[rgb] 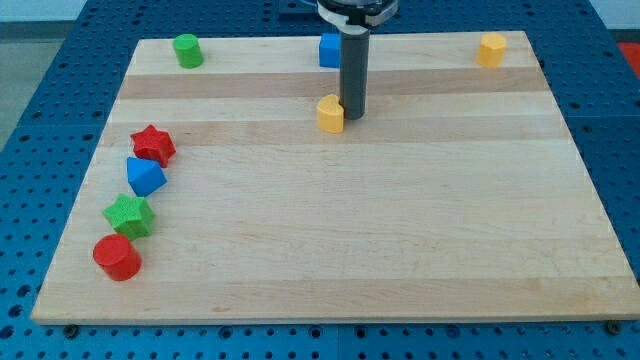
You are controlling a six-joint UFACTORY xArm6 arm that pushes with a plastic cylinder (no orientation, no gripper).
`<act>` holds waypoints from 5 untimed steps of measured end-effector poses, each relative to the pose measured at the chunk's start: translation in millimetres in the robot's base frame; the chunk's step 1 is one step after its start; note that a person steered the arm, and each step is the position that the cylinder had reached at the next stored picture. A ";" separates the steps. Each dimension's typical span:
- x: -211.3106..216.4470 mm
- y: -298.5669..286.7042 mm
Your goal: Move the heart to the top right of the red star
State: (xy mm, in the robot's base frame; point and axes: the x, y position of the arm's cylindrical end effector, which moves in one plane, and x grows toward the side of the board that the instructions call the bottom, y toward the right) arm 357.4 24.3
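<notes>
The yellow heart (330, 113) lies near the top middle of the wooden board (400, 220). My tip (352, 116) stands right next to the heart, on its right side, touching or nearly touching it. The red star (153, 145) lies far off at the view's left, near the board's left edge.
A blue block (146, 176), a green star (129, 215) and a red cylinder (117, 257) run down the left edge below the red star. A green cylinder (187, 50) sits top left, a blue cube (329, 49) top middle behind the rod, a yellow hexagon block (491, 48) top right.
</notes>
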 end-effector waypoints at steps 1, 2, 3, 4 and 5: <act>7.6 -1.8; 10.0 -15.5; 10.4 -35.8; 16.1 -50.8; 16.8 -71.3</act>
State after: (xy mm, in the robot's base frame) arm 374.2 -47.0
